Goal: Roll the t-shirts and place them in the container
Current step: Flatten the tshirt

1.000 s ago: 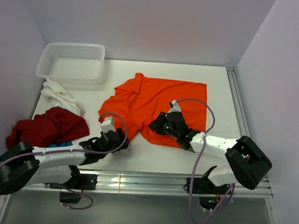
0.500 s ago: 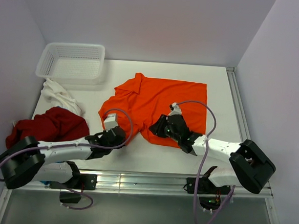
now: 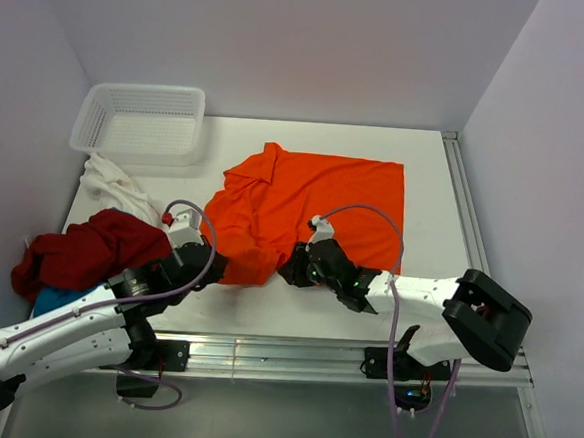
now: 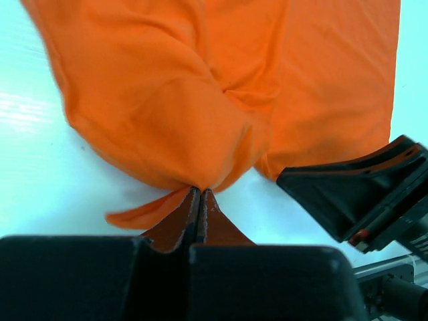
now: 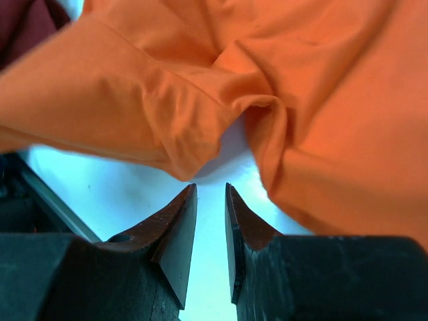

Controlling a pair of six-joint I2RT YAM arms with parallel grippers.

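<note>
The orange t-shirt [image 3: 324, 196] lies spread across the middle of the worktop [image 3: 434, 189], collar toward the far left, its near edge gathered into a loose, lifted bunch. The left hand [image 4: 198, 192] has its fingers pressed together on a pinch of that near-left hem, with a small flap of orange poking out beside the tips. The right hand [image 5: 210, 190] sits low at the near edge a little to the right, its fingers slightly apart and nothing between them; the cloth hangs just beyond the tips and bare worktop shows through the gap. The step in hand looks like taking hold of the near hem on both sides to begin a roll. To do it well, the right hand would need to slide forward under the fold until cloth fills the gap before closing, at about the same distance from the edge as the left hand's pinch, so the hem lifts level and not skewed. The bunch near the left hand is crumpled, and a roll started over it would likely come out lumpy, so tensioning the hem between the two hands first seems wise. Off to the left lie a dark red t-shirt [image 3: 100, 246], a white t-shirt [image 3: 114, 187] and a sliver of blue t-shirt [image 3: 54, 299], the dark red one near the left arm and liable to be dragged. A white mesh basket [image 3: 146, 88] stands at the far left corner, well apart.
</note>
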